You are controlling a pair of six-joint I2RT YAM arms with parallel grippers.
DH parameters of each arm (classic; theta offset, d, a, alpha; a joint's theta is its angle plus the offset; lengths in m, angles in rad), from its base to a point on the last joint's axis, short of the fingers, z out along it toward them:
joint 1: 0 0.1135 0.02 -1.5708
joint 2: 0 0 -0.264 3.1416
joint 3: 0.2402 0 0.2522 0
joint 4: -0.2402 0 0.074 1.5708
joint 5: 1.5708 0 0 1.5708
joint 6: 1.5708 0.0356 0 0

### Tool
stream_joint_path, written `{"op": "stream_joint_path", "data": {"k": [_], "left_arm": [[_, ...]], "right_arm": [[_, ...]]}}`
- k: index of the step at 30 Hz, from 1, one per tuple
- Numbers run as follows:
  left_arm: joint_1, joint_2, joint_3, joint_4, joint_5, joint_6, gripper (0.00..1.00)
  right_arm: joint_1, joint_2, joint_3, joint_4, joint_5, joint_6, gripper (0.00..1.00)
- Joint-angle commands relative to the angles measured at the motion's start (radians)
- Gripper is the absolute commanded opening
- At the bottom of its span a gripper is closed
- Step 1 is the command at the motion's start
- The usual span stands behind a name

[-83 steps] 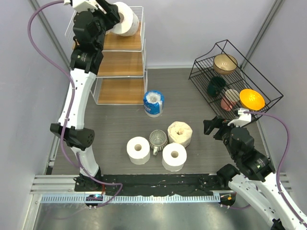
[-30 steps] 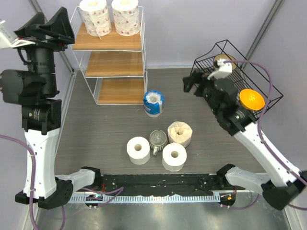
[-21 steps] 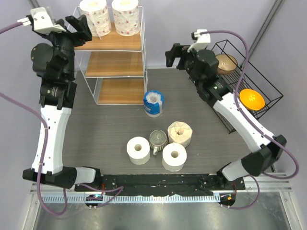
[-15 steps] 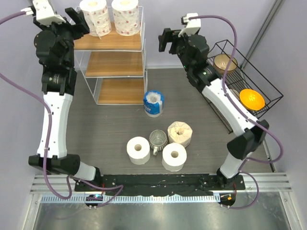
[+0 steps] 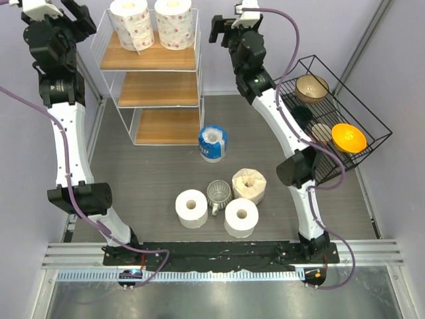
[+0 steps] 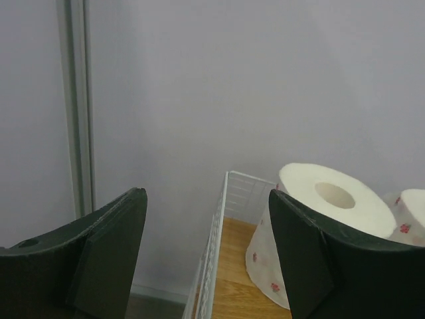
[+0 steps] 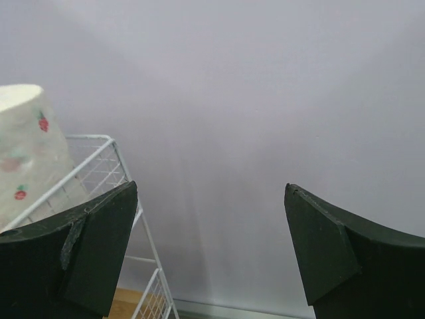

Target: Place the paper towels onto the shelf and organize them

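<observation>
dotted roll point(image 5: 174, 23) released onto shelf point(image 5: 133, 60) | left arm point(image 5: 64, 139), right arm point(image 5: 275, 126) raised

Shelf point(image 5: 166, 88): white wire, light brown boards; left top roll point(image 5: 131, 23) and right top roll point(image 5: 175, 22) white with small red dots. On the dark grey table point(image 5: 153, 179): blue-wrapped roll point(image 5: 212, 143), cream roll point(image 5: 249, 185), left white roll point(image 5: 191, 208), right white roll point(image 5: 241, 216). Wire rack point(image 5: 320, 100) black, one bowl point(image 5: 348, 137) orange.

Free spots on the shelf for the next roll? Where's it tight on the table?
Middle board and bottom board of the shelf are bare. Top board holds two red-dotted rolls side by side, only its near strip free. Crowded: mug hemmed by two white rolls and the cream roll.
</observation>
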Motion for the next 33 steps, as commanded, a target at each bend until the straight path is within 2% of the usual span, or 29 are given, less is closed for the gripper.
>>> {"op": "stream_joint_path", "data": {"k": [1, 6, 11, 15, 17, 22, 25, 29, 31, 32, 33], "left_arm": [[0.035, 0.049, 0.046, -0.04, 0.114, -0.017, 0.78], [0.044, 0.097, 0.048, -0.043, 0.18, -0.01, 0.75], [0.052, 0.077, 0.004, -0.035, 0.164, 0.003, 0.75], [0.084, -0.02, -0.104, 0.046, 0.187, -0.058, 0.75], [0.105, -0.069, -0.109, 0.033, 0.198, -0.082, 0.75], [0.124, -0.159, -0.156, 0.023, 0.221, -0.156, 0.77], [0.126, -0.248, -0.237, -0.015, 0.226, -0.184, 0.78], [0.126, -0.417, -0.5, -0.037, 0.303, -0.265, 0.79], [0.126, -0.533, -0.607, -0.058, 0.333, -0.314, 0.79], [0.123, -0.576, -0.656, -0.06, 0.359, -0.331, 0.8], [0.121, -0.642, -0.755, -0.078, 0.408, -0.339, 0.8]], "right_arm": [[-0.002, 0.022, 0.064, 0.15, 0.033, -0.004, 0.97], [-0.004, 0.036, 0.073, 0.18, 0.004, 0.026, 0.98], [-0.004, 0.019, 0.057, 0.14, 0.003, 0.026, 0.98], [-0.002, -0.091, -0.15, 0.213, 0.033, 0.006, 0.98], [-0.004, -0.165, -0.234, 0.233, 0.046, -0.007, 0.98], [-0.002, -0.34, -0.389, 0.191, 0.073, -0.001, 0.98], [-0.002, -0.481, -0.514, 0.064, 0.09, 0.045, 0.98], [0.002, -0.671, -0.736, -0.208, 0.082, 0.201, 0.98], [0.008, -0.8, -0.839, -0.279, 0.069, 0.255, 0.98], [0.01, -0.841, -0.952, -0.331, 0.057, 0.312, 0.98], [0.013, -0.93, -1.009, -0.358, 0.046, 0.337, 0.98]]}}
